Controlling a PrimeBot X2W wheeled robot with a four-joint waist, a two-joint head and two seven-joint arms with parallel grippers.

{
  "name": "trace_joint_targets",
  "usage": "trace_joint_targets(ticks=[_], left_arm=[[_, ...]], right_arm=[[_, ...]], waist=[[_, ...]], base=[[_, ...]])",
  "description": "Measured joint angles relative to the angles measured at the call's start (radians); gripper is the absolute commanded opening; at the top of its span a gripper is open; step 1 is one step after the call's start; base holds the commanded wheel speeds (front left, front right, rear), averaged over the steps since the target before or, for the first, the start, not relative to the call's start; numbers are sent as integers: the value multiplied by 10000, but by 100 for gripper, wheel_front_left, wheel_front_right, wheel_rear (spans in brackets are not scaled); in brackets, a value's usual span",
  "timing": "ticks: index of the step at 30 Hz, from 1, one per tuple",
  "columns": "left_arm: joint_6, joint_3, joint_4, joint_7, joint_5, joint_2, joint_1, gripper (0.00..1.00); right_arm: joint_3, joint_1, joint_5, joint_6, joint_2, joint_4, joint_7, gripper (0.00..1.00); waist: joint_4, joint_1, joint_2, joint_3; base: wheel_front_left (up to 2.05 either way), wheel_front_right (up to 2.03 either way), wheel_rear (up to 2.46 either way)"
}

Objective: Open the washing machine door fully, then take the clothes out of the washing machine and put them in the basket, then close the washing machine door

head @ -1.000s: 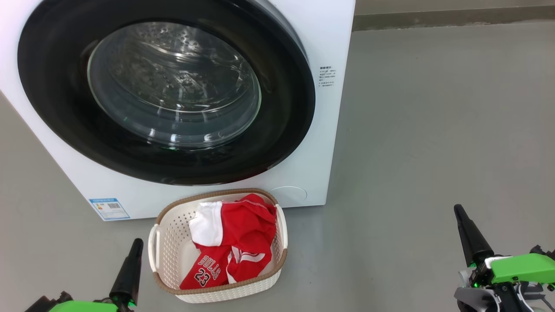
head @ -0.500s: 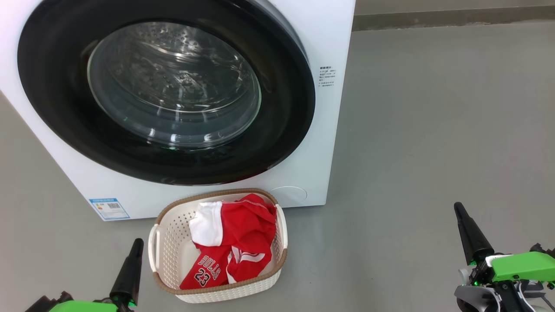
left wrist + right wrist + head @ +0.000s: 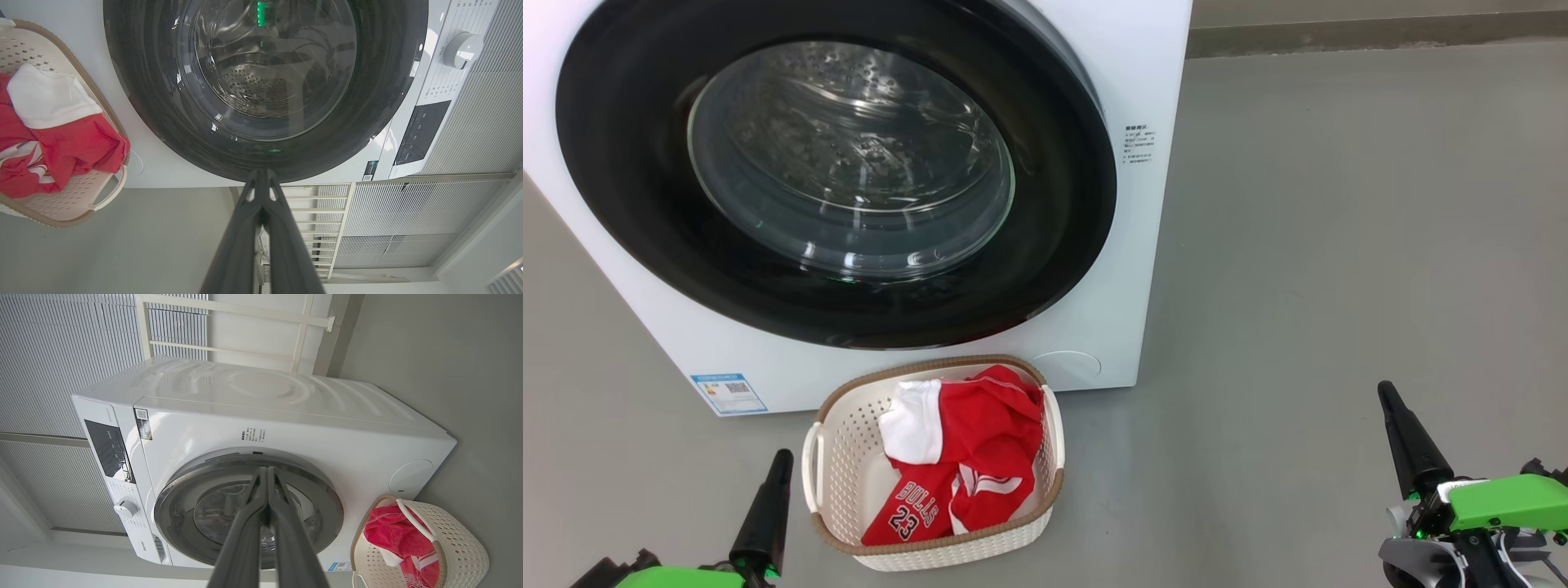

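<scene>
Nothing has shifted: door (image 3: pixel 1045 245) sits closed, clothes (image 3: pixel 980 441) lie in basket (image 3: pixel 849 425), left gripper (image 3: pixel 781 459) and right gripper (image 3: pixel 1385 396) rest pinched together, empty, so the task looks finished.

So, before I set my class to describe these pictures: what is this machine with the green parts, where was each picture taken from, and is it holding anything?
It is a wheeled robot with two arms. The picture showing both arms comes from a camera on its head, looking down. The left gripper and right gripper are the dark pointed fingers at the bottom corners, both shut and holding nothing. The other two pictures come from a camera on each wrist, looking along that arm's own closed fingers, so the room appears tilted. On the grey floor stands a white washing machine with its round black-ringed door closed. In front of it sits a cream basket holding the red and white clothes, one printed BULLS 23.
</scene>
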Motion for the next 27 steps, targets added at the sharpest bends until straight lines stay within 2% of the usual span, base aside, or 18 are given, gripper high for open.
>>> trace_joint_targets(ticks=[27], left_arm=[[0,17,0,2,0,-10,0,0]], right_arm=[[-25,0,0,0,2,0,2,0]], waist=[[0,0,0,0]], base=[[0,0,0]])
